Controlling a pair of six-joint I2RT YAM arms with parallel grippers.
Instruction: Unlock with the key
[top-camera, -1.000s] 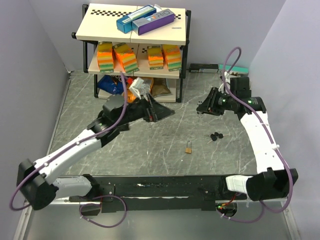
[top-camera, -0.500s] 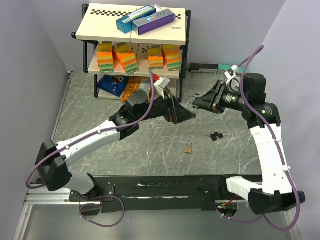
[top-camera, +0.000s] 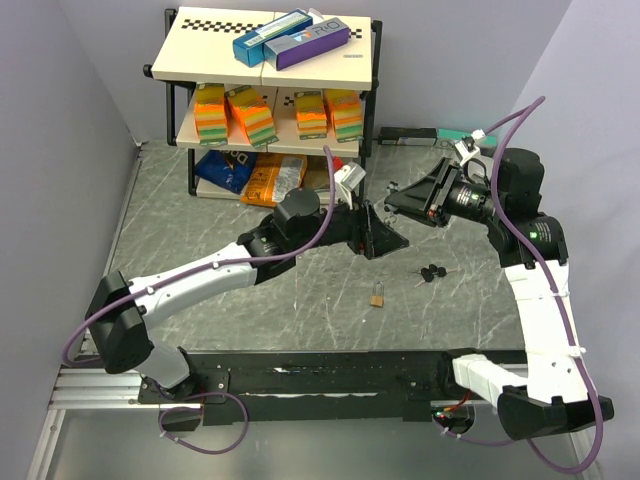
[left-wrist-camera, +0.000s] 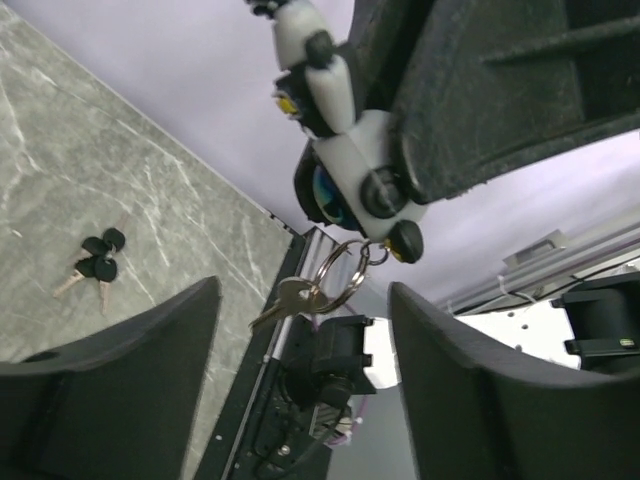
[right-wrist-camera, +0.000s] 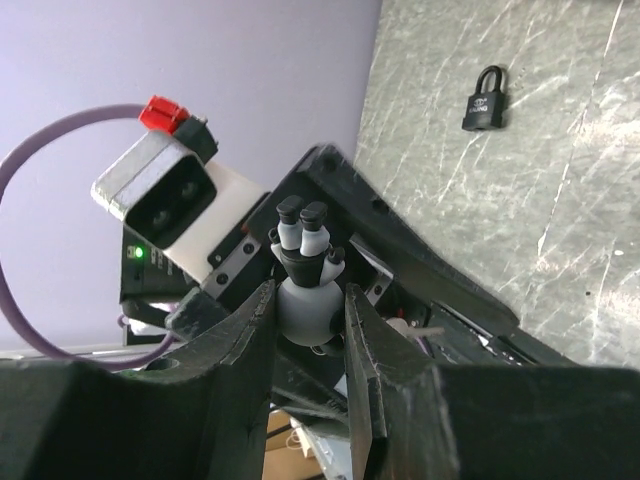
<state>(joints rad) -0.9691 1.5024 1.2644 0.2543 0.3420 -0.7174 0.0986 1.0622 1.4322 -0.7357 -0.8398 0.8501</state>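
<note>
My right gripper (top-camera: 394, 197) is shut on a small grey-and-white keychain figure (right-wrist-camera: 306, 312) and holds it above the table. A key ring with a silver key (left-wrist-camera: 287, 298) hangs from that figure. My left gripper (top-camera: 390, 240) is open, and its jaws (left-wrist-camera: 300, 345) stand on either side of the hanging key without touching it. The padlock (top-camera: 378, 296) lies on the table in front of both grippers; it also shows in the right wrist view (right-wrist-camera: 484, 98).
A bunch of black-headed keys (top-camera: 432, 272) lies right of the padlock, also in the left wrist view (left-wrist-camera: 95, 266). A shelf rack (top-camera: 270, 90) with boxes and packets stands at the back. Lavender-grey walls close in both sides.
My left arm has swung right and forward from the shelf to just under the right gripper. My right arm has lifted and turned its gripper a little to the left.
</note>
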